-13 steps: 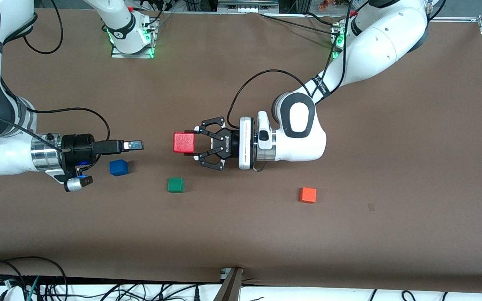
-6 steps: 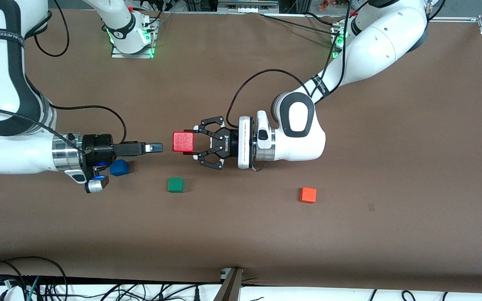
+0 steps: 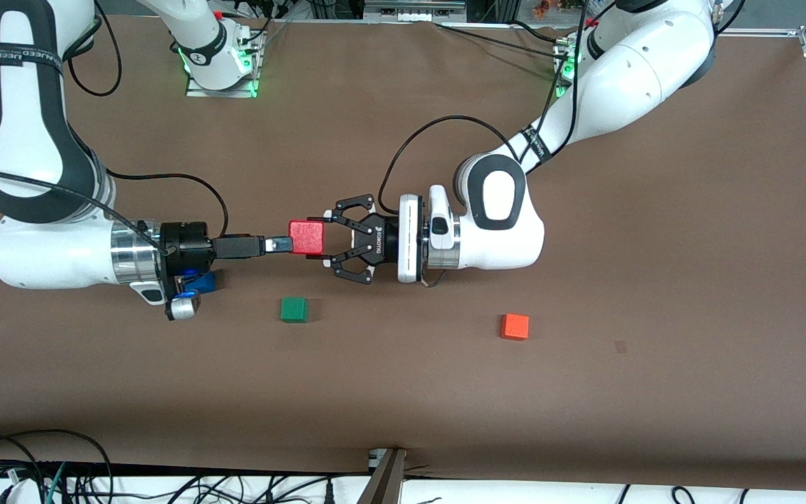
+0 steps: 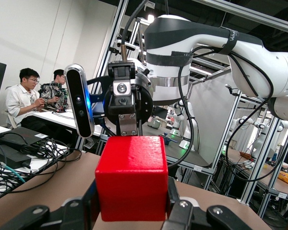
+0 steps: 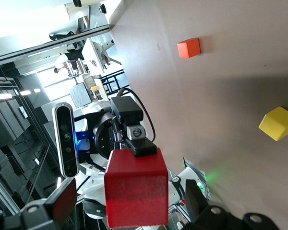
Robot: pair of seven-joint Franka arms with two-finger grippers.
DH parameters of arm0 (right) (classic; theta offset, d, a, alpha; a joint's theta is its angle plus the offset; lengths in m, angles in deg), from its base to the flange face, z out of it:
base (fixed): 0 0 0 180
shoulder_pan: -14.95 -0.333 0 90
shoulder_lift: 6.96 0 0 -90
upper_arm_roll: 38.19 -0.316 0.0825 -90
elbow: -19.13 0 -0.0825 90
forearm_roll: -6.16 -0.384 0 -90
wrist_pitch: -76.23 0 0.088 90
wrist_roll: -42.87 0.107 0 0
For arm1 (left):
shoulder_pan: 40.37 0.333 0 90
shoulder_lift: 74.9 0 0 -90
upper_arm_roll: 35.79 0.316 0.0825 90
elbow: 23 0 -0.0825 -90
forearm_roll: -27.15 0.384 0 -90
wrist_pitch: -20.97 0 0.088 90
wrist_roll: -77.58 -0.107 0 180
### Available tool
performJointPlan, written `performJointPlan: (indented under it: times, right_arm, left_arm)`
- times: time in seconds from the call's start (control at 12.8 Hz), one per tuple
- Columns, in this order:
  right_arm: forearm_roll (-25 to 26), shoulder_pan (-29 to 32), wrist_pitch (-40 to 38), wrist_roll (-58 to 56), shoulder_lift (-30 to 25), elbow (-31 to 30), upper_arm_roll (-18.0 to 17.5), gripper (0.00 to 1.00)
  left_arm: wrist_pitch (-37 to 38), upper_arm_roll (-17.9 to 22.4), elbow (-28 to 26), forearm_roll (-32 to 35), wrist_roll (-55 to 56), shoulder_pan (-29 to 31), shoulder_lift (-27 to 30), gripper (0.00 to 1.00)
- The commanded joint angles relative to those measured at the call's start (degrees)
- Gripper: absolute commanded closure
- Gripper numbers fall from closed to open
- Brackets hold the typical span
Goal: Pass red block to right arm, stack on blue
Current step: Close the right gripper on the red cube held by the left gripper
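Observation:
The red block [image 3: 306, 236] is up in the air over the middle of the table, held in my left gripper [image 3: 320, 239], a splayed black claw that is shut on its two sides. The left wrist view shows the block [image 4: 132, 177] between those jaws. My right gripper [image 3: 280, 245] has its tips at the block's free end. In the right wrist view its fingers [image 5: 62, 201] stand open on both sides of the block [image 5: 137, 191], with gaps. The blue cube [image 3: 206, 281] lies on the table, half hidden under the right wrist.
A green cube [image 3: 294, 309] lies nearer the front camera than the red block. An orange cube [image 3: 515, 327] lies toward the left arm's end. A yellow cube [image 5: 278, 123] shows only in the right wrist view. Cables run along the front table edge.
The right arm has moved along the table toward the red block, and its open fingers now reach the block. The left arm and the block have stayed still.

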Motion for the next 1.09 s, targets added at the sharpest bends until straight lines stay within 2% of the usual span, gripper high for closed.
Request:
performJointPlan:
  times: [0.0,0.23,0.31,0.39,0.47,0.62,0.7,1.01]
  right_arm:
    - [0.5,-0.6,0.0,1.3,0.7,1.5,0.1,0.00]
    - [0.9,-1.2,0.2,2.5,0.7,1.5,0.1,0.00]
    - [1.2,-1.4,0.1,2.5,0.6,1.5,0.1,0.11]
    - [1.7,-1.4,0.1,2.5,0.6,1.5,0.1,0.26]
    - [1.7,-1.3,0.0,2.5,0.6,1.5,0.1,0.50]
    - [1.6,-1.2,-0.3,2.3,0.6,1.5,0.1,0.89]
    - [1.6,-1.2,-0.3,2.2,0.6,1.5,0.1,0.96]
    - [1.7,-1.1,-0.3,2.3,0.6,1.5,0.2,0.96]
  left_arm:
    - [-0.5,0.6,1.3,-1.6,0.3,-1.0,0.4,1.00]
    - [-0.6,0.6,1.3,-1.6,0.4,-1.1,0.4,1.00]
    - [-0.6,0.6,1.3,-1.6,0.4,-1.0,0.4,1.00]
    - [-0.6,0.6,1.3,-1.7,0.3,-1.1,0.4,1.00]
    - [-0.6,0.6,1.3,-1.7,0.4,-1.1,0.4,1.00]
    - [-0.6,0.6,1.3,-1.7,0.3,-1.1,0.4,1.00]
    - [-0.6,0.6,1.3,-1.6,0.4,-1.1,0.4,1.00]
    - [-0.6,0.6,1.3,-1.6,0.4,-1.1,0.4,1.00]
